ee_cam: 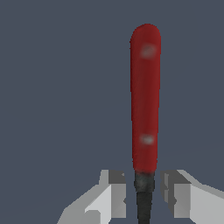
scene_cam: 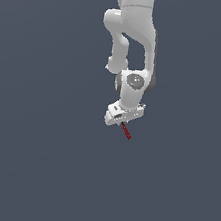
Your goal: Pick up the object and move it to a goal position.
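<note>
The object (ee_cam: 145, 100) is a slender tool with a glossy red handle and a short black tip (ee_cam: 144, 192). In the wrist view my gripper (ee_cam: 143, 197) has one grey finger (ee_cam: 111, 194) on one side of the black tip and the other finger (ee_cam: 177, 194) on the opposite side, standing open around it. The red handle sticks out past the fingertips. In the exterior view the object (scene_cam: 126, 131) juts down and toward that view's right from under the white hand (scene_cam: 124, 113). The fingers are hidden there.
The white arm (scene_cam: 131, 40) comes down from the upper middle of the exterior view. Everything around it is a plain dark blue-grey surface (scene_cam: 33, 161). No other object, container or goal marker shows.
</note>
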Controlling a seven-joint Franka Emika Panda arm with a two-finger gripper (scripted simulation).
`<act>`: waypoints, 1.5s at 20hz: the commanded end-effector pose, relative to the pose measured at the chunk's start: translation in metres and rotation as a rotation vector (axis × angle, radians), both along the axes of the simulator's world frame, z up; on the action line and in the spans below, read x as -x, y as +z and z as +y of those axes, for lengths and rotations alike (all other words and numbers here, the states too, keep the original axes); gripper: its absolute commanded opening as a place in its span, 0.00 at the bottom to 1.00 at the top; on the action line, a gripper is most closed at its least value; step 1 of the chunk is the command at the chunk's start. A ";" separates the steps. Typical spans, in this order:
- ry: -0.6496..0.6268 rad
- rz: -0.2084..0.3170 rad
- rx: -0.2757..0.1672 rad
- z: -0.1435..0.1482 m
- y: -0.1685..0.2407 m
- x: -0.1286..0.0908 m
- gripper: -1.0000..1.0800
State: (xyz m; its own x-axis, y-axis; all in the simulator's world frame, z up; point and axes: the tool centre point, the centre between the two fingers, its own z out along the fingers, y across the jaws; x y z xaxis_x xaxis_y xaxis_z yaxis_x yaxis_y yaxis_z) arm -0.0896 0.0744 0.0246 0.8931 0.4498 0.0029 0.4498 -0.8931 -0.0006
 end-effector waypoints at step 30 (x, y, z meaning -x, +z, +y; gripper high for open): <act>-0.003 0.001 -0.002 -0.141 0.281 -0.054 0.00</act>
